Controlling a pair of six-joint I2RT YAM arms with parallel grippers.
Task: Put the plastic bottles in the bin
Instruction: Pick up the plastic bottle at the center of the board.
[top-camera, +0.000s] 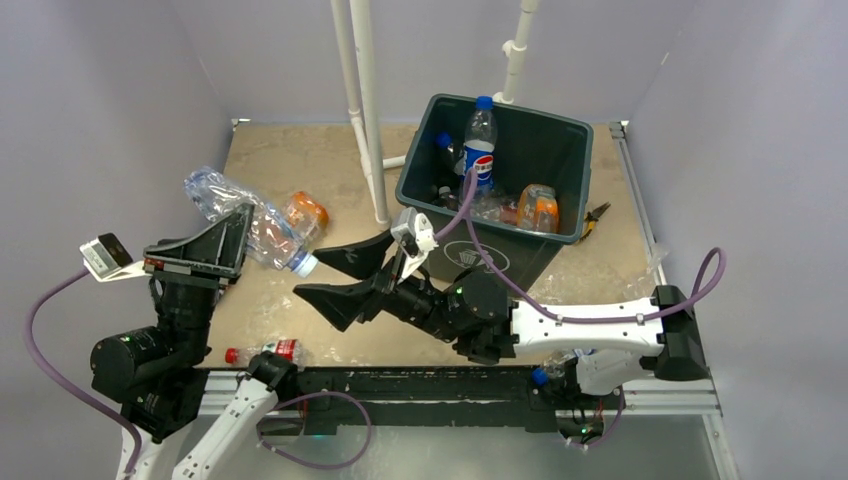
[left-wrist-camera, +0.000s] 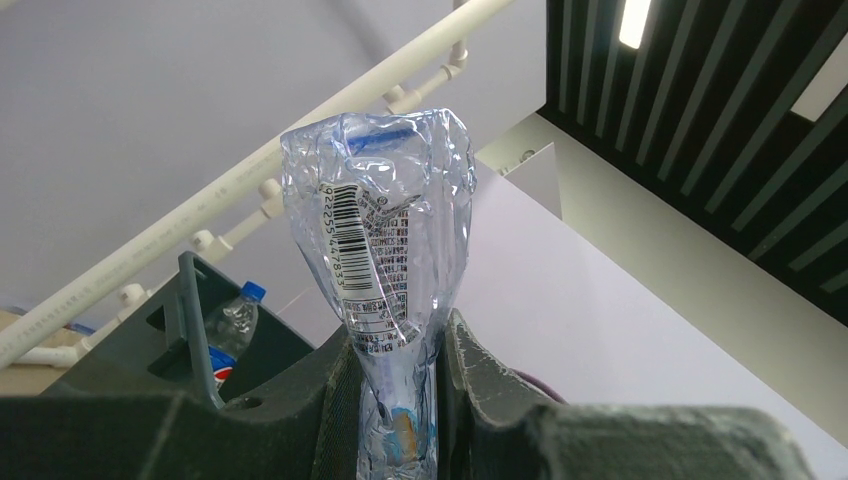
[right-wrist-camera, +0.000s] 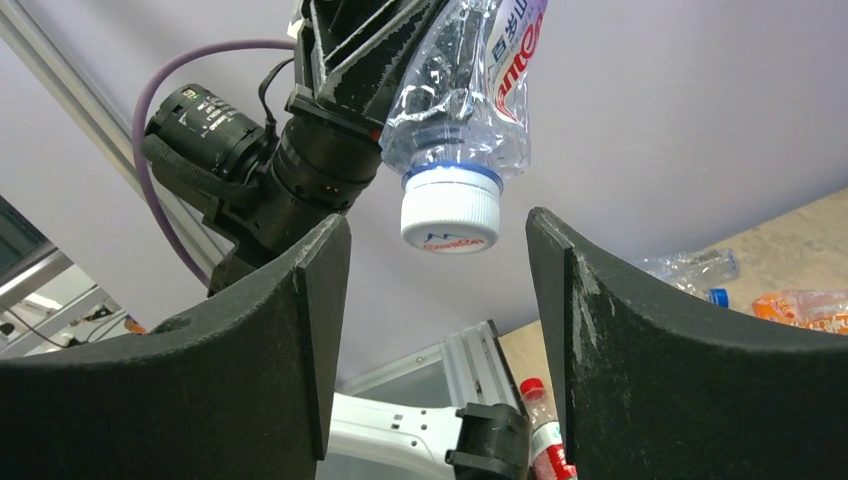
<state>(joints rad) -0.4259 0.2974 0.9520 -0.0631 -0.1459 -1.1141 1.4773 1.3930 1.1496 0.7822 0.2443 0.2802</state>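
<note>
Plainly, we hold the crushed clear plastic bottle with the white cap (top-camera: 270, 235) up off the tan table (top-camera: 300, 160), pinched across its middle by the left gripper (left-wrist-camera: 398, 345), its cap aimed at the right gripper (top-camera: 322, 272). That one's jaws stand spread, one on each side of the cap and apart from it. We judge this a handover, since the dark green-grey square bin (top-camera: 510, 262) sits on the right arm's side. An upright blue-labelled Pepsi bottle (top-camera: 480, 145) and an orange-labelled bottle (top-camera: 538, 208) are already inside; another orange bottle (top-camera: 305, 213) and a red-capped bottle (top-camera: 268, 351) lie on the table
</note>
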